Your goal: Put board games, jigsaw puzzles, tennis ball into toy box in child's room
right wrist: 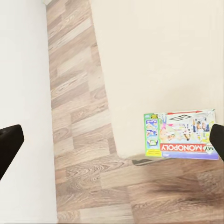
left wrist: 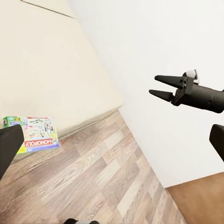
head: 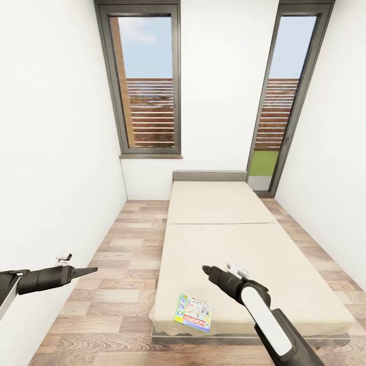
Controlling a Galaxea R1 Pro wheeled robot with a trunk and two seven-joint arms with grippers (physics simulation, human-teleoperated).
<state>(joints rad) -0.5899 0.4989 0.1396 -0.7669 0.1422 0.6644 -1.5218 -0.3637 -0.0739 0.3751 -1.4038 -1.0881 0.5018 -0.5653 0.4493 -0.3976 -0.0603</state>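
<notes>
Board game (head: pixel 193 312) lies flat at the bed's (head: pixel 244 239) near corner, lower centre of the head view, overhanging the mattress edge slightly. My right end effector (head: pixel 206 271) hovers above it, fingers spread; the left end effector (head: pixel 91 271) is off over the floor, whether spread I cannot tell. Thin glossy card on soft beige fabric: best to take the overhanging edge, not pinch from above.

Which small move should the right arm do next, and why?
Probably lower the right gripper toward the board game at the bed corner nearest the robot. The gripper hangs above the mattress, and the game lies flat, untouched, overhanging the edge.
</notes>
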